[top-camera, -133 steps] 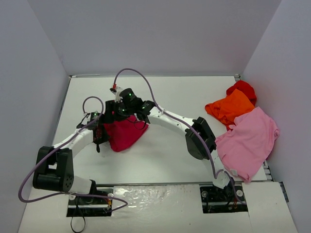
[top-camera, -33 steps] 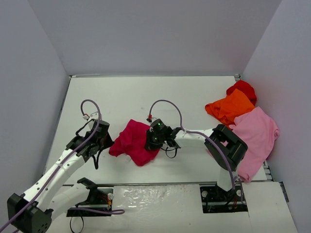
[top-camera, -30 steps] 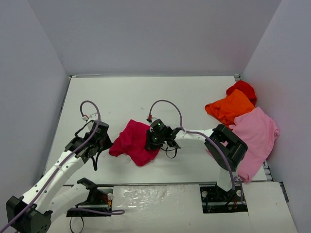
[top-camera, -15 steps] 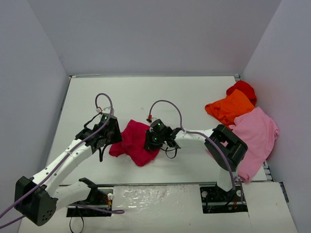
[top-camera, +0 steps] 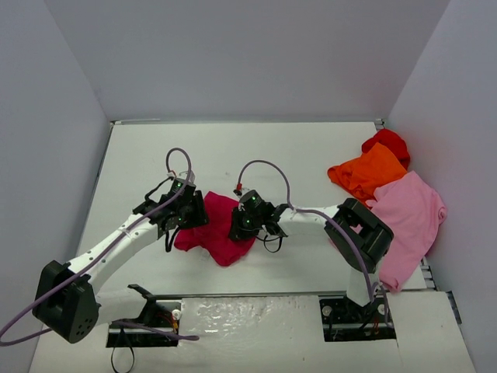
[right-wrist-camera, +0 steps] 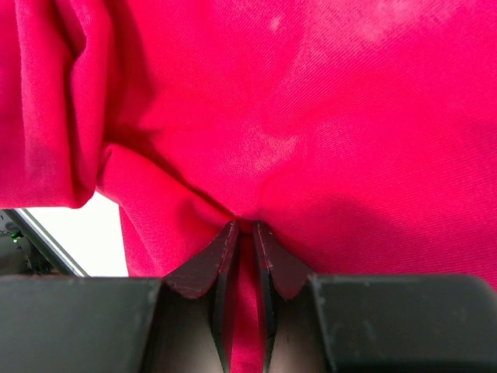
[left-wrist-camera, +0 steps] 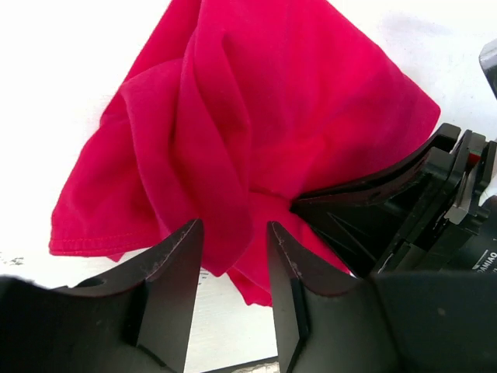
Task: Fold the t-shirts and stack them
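From my left wrist camera, the left gripper (left-wrist-camera: 233, 230) stands partly open, a moderate gap between its black fingers, with a hanging fold of the crimson t-shirt (left-wrist-camera: 256, 116) lying just at the mouth of that gap; I cannot tell whether the pads touch the cloth. That view also gives me something the right wrist view lacks: most of the shirt's outline, a crumpled rough triangle on the white table (top-camera: 272, 155), with a stitched hem along its lower left edge and the right arm's black head pressed in at its right side. The right wrist camera fills almost entirely with crimson fabric, and only there can I see that the right gripper (right-wrist-camera: 245, 227) has its fingers drawn narrow on a thin pinch of the shirt, the cloth puckering into creases that run out from the tips. The overhead camera supplies the layout neither wrist shows: the crimson shirt sits bunched between the two grippers, left of the table's middle, the left gripper at its left edge and the right one at its right edge. Well apart, by the right wall, the light pink t-shirt (top-camera: 400, 225) lies spread and overhanging the near right part of the table, the orange t-shirt (top-camera: 366, 172) just beyond it and partly under it, and the bright red t-shirt (top-camera: 388, 144) bundled farthest back.
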{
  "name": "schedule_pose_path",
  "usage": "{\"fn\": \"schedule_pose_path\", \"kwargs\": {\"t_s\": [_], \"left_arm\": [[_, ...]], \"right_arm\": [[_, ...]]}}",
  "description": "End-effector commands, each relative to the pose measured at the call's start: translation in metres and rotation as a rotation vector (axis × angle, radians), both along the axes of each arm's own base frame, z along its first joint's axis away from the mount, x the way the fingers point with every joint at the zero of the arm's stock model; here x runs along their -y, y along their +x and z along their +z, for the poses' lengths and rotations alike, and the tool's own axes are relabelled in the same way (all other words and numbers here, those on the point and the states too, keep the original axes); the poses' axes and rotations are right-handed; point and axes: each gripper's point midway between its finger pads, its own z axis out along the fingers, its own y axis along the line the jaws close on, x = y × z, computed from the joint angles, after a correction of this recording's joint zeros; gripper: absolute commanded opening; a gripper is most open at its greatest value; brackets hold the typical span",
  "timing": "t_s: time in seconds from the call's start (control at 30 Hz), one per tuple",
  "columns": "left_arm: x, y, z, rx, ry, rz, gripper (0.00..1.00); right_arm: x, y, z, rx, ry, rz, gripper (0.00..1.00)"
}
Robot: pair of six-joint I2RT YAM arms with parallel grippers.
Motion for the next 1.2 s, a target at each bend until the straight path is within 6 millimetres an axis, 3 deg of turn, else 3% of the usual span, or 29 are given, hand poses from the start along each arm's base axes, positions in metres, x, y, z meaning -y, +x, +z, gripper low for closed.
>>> {"fn": "schedule_pose_path", "kwargs": {"t_s": [0.0, 0.1, 0.23, 0.37, 0.53, 0.7, 0.83, 1.07, 1.17], "left_arm": [[0.02, 0.014, 0.02, 0.065, -0.092, -0.022, 0.31], [0.021, 0.012, 0.013, 0.038, -0.087, -0.028, 0.23], [0.021, 0.012, 0.011, 0.032, -0.082, -0.029, 0.21], [0.021, 0.012, 0.003, -0.011, -0.05, -0.039, 0.34], [0.02, 0.011, -0.009, -0.053, -0.012, -0.052, 0.38], [0.018, 0.016, -0.012, -0.056, 0.019, -0.052, 0.22], [0.017, 0.016, -0.008, -0.045, 0.018, -0.05, 0.01], [0.0, 0.011, 0.008, -0.011, 0.06, -0.013, 0.0], [-0.017, 0.008, 0.013, -0.002, 0.126, 0.024, 0.0]], "right_arm": [[0.037, -0.025, -0.048, -0.099, -0.193, -0.007, 0.12], [0.037, -0.025, -0.048, -0.099, -0.193, -0.009, 0.12], [0.038, -0.026, -0.049, -0.102, -0.195, -0.012, 0.13], [0.039, -0.028, -0.051, -0.108, -0.199, -0.014, 0.15], [0.04, -0.029, -0.049, -0.103, -0.195, -0.019, 0.15], [0.04, -0.029, -0.049, -0.102, -0.197, -0.02, 0.15], [0.041, -0.03, -0.05, -0.102, -0.201, -0.018, 0.14], [0.041, -0.031, -0.055, -0.111, -0.21, -0.009, 0.08], [0.042, -0.033, -0.055, -0.116, -0.211, -0.005, 0.07]]}}
